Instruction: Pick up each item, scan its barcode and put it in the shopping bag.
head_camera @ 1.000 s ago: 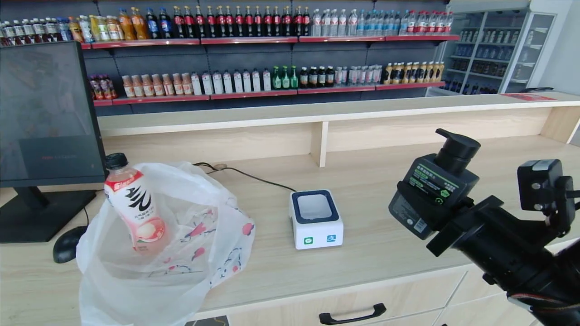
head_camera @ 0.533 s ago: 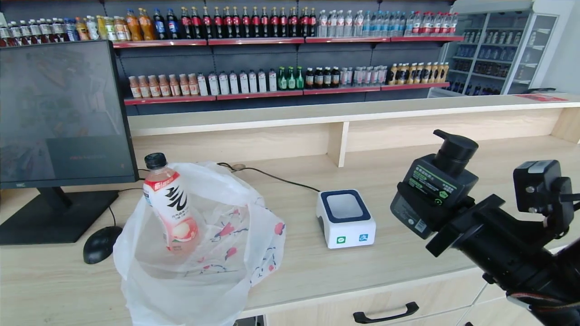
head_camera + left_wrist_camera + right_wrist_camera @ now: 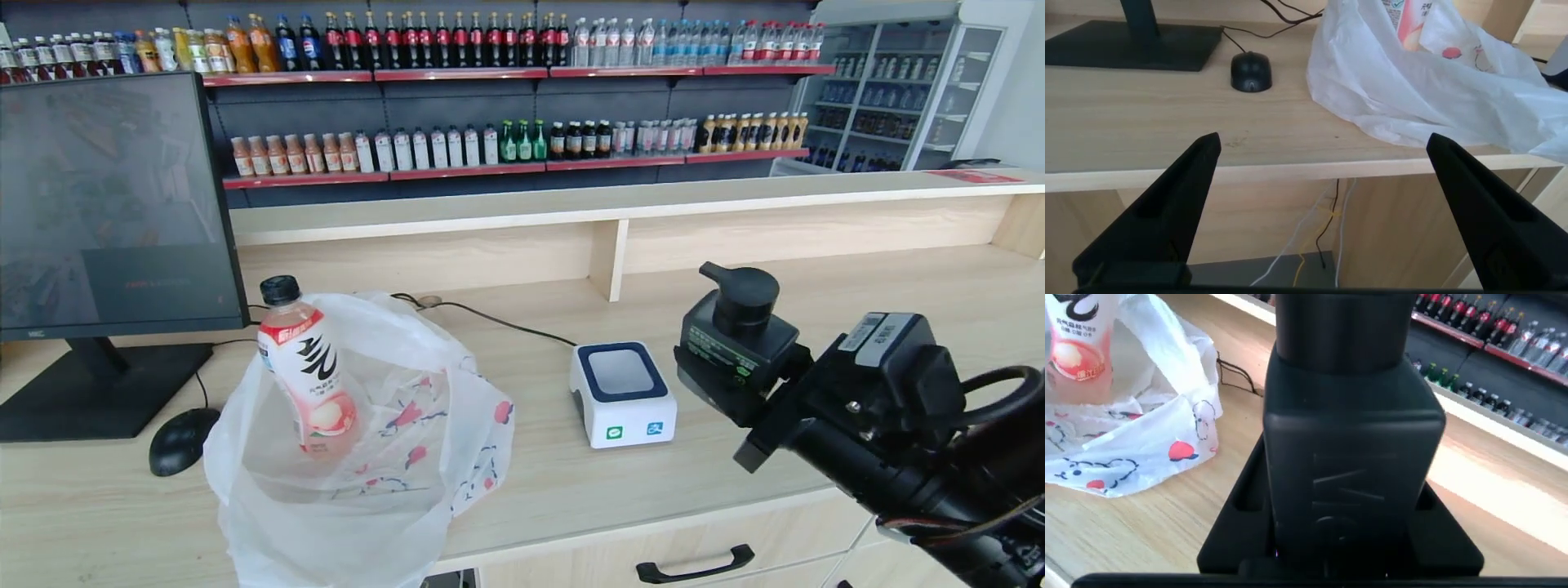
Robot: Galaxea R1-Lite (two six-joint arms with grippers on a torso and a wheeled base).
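Head view showed the right gripper (image 3: 767, 388) clamped on the black pump bottle (image 3: 739, 343). The bottle had swung left and lower than half a second before. It ended up held above the counter (image 3: 539, 490), just to the right of the white scanner (image 3: 622, 394), and the wrist had turned too. The pink drink bottle (image 3: 308, 376) stood unchanged in the plastic bag (image 3: 392, 490). In the left wrist view, the left gripper (image 3: 1323, 143) was spread wide with nothing in it, near the counter's front edge.
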